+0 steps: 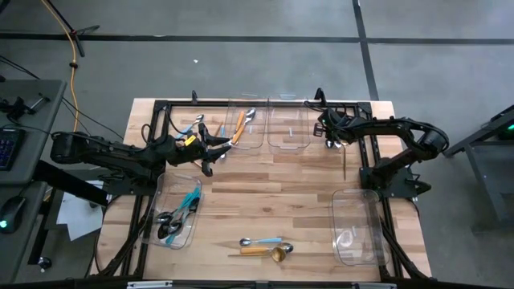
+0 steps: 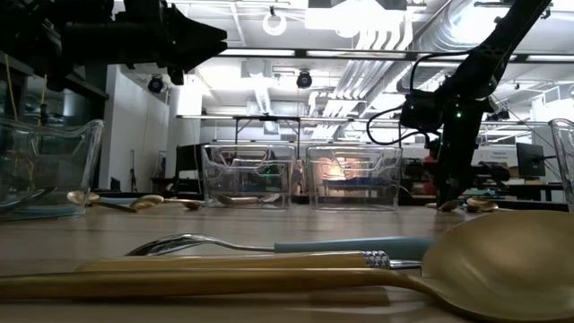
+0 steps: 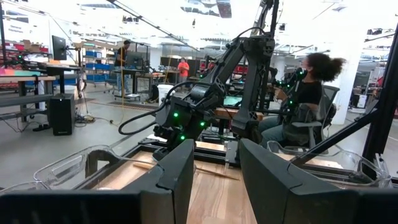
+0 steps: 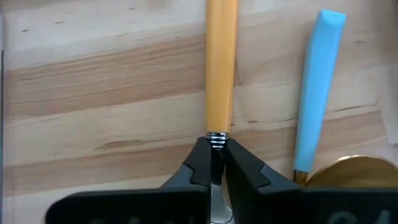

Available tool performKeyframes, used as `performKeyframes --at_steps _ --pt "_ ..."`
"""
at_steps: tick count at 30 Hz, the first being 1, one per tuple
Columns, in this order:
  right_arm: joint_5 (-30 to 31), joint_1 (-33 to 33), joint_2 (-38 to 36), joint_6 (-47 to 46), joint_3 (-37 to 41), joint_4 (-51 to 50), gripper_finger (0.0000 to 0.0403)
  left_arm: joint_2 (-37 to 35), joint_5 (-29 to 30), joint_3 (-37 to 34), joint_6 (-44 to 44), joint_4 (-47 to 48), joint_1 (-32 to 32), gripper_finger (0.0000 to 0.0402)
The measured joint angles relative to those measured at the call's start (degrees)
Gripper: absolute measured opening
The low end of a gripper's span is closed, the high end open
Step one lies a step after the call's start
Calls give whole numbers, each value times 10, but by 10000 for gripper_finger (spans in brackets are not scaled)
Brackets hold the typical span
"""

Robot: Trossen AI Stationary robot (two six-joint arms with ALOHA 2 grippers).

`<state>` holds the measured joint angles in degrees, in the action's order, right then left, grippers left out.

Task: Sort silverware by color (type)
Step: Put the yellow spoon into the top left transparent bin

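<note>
Orange-handled utensil (image 4: 221, 68) lying flat on counter, neck pinched between right gripper (image 4: 216, 163) fingers. Light-blue-handled utensil (image 4: 316, 87) lying just beside it. Blue-handled spoon (image 1: 263, 241) and gold spoon (image 1: 269, 252) lying together at front edge.

Bright, even overhead light fills the scene. Ceiling lamps (image 2: 278, 20) glare in the level view, where the nearest gold spoon (image 2: 484, 260) is blurred. Shadows are soft.

Probably lab: exposed ducts (image 2: 377, 40), workbenches (image 3: 37, 87)
</note>
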<state>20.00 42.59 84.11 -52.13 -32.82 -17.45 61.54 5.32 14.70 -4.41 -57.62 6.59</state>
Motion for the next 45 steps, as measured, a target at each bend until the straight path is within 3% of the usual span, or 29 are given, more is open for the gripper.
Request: performKeyframes --at_steps 8,17,22,27,36,45 --pt "3 0 -39 31 0 0 7 0 0 0 0 0 0 120" --pt "3 -8 -167 87 0 -3 6 0 0 0 0 0 0 120" --pt "-29 -55 -247 154 0 2 6 0 0 0 0 0 0 120" --pt "-32 -143 -291 186 0 26 6 0 1 0 0 0 0 120" --pt "12 -311 -260 242 0 217 6 0 -4 0 -39 0 0 120" --pt "14 -401 -130 319 -1 496 6 17 -23 25 -90 -2 -1 120"
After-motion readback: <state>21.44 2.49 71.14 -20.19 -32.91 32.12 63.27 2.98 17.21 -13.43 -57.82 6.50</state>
